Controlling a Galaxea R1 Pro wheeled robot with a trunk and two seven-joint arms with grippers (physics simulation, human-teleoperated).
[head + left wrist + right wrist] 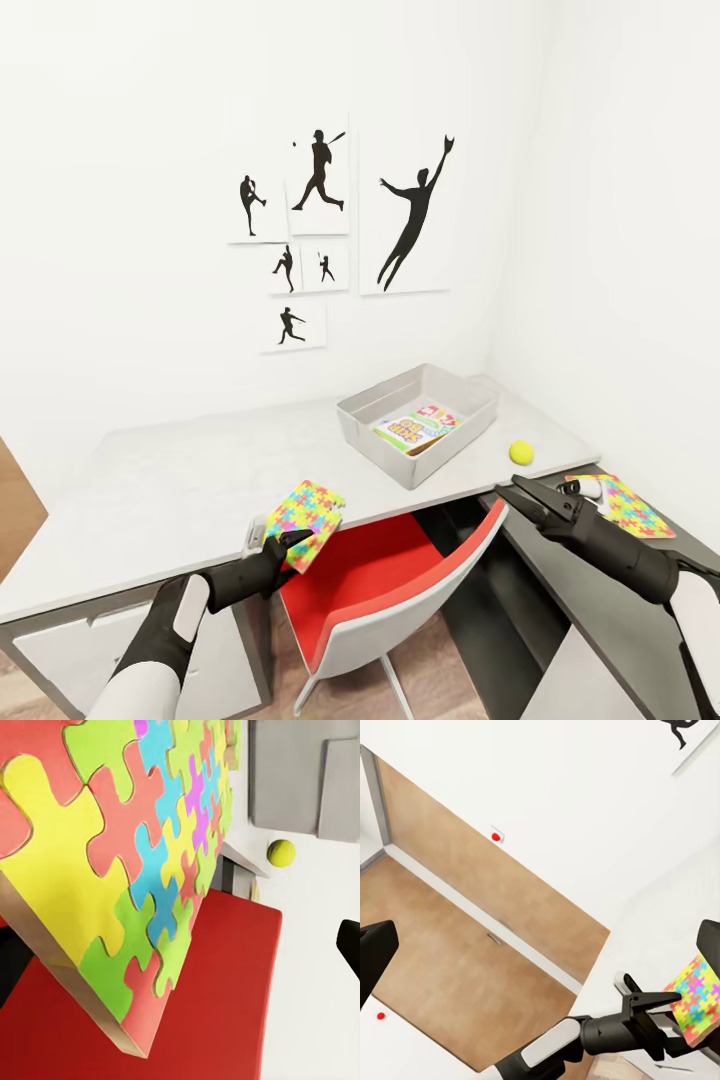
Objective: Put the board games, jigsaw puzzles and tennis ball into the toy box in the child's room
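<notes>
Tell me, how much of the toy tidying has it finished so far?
Printed game boxes already lie in the light grey toy bin; how many, I cannot tell. The left tool holds one multicoloured jigsaw slab above the red chair. Left: the small yellow-green ball on the pale grey desk and a second jigsaw slab by the open right tool.

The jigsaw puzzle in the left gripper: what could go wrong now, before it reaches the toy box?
1. The left gripper holds the jigsaw puzzle by one end, tilted, above the edge of the table and the red chair; if it slips, it may fall on the chair.
2. The toy box already holds board games, so the slab could land propped on the rim.
3. A sweep could knock the tennis ball off.
</notes>
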